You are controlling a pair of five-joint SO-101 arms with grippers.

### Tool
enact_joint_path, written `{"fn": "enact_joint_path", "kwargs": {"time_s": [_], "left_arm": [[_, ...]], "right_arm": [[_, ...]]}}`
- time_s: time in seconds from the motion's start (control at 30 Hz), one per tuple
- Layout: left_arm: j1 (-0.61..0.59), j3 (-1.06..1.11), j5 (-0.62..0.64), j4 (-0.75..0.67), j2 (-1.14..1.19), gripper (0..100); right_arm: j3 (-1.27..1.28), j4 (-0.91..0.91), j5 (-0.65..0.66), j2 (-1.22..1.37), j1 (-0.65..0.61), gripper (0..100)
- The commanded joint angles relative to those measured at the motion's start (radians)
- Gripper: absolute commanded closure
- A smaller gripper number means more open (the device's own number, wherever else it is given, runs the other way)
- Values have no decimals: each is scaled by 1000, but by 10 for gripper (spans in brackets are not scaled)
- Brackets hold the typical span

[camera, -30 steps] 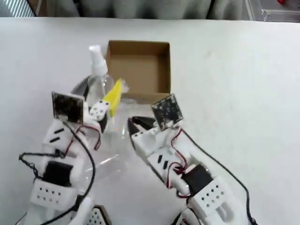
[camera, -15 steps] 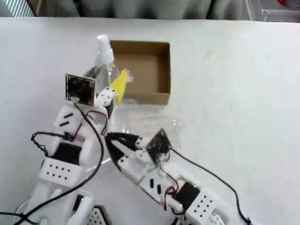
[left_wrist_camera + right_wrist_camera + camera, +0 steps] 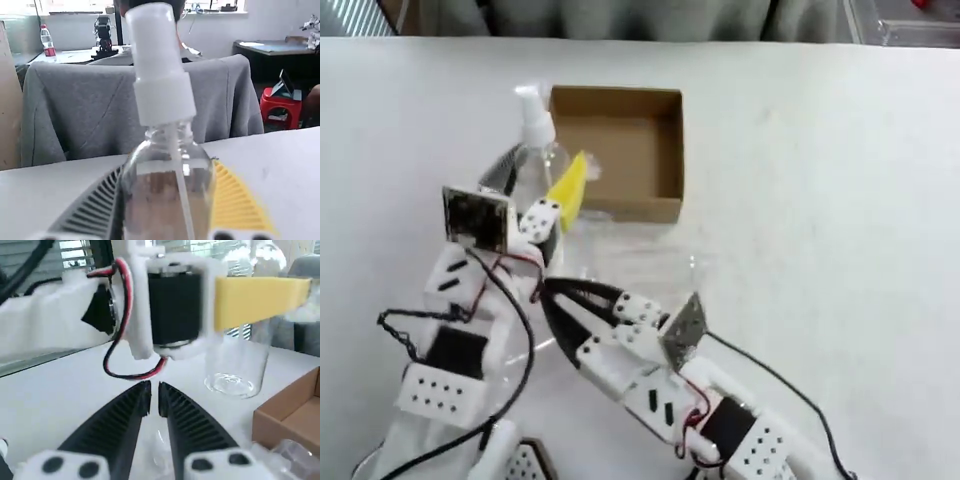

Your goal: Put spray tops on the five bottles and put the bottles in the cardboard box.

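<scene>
A clear bottle (image 3: 532, 165) with a white spray top (image 3: 531, 108) stands upright just left of the open cardboard box (image 3: 642, 208). My left gripper (image 3: 542, 170) is shut on it, grey finger on one side and yellow finger (image 3: 566, 192) on the other. In the left wrist view the bottle (image 3: 167, 195) and its spray top (image 3: 159, 70) rise between the fingers of my left gripper (image 3: 167, 172). My right gripper (image 3: 550, 292) sits nearer the front, black fingers shut with nothing in them. In the right wrist view my right gripper (image 3: 154, 392) points at the left arm's motor, with the bottle (image 3: 235, 365) beyond.
Clear bottles without tops lie on the table in front of the box (image 3: 645, 262), and one glassy shape shows beside the box corner (image 3: 292, 452). The box (image 3: 295, 412) looks empty. The right half of the white table (image 3: 820, 200) is free room.
My right gripper has swung left and toward the front, below the left arm. The left arm carried the bottle toward the box's left wall, then drew back slightly.
</scene>
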Motion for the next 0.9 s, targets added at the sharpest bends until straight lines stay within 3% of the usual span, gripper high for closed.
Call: {"fn": "enact_joint_path", "kwargs": {"time_s": [0.0, 0.27, 0.7, 0.87], "left_arm": [[5, -14, 0, 43, -90, 924], [97, -32, 0, 209, -209, 924], [101, -38, -3, 342, -369, 924], [101, -38, -6, 388, -421, 924]], "right_arm": [[11, -12, 3, -13, 8, 983], [11, -62, 9, -12, 15, 983], [11, -70, 12, 10, 15, 983], [11, -203, 12, 119, 22, 983]]}}
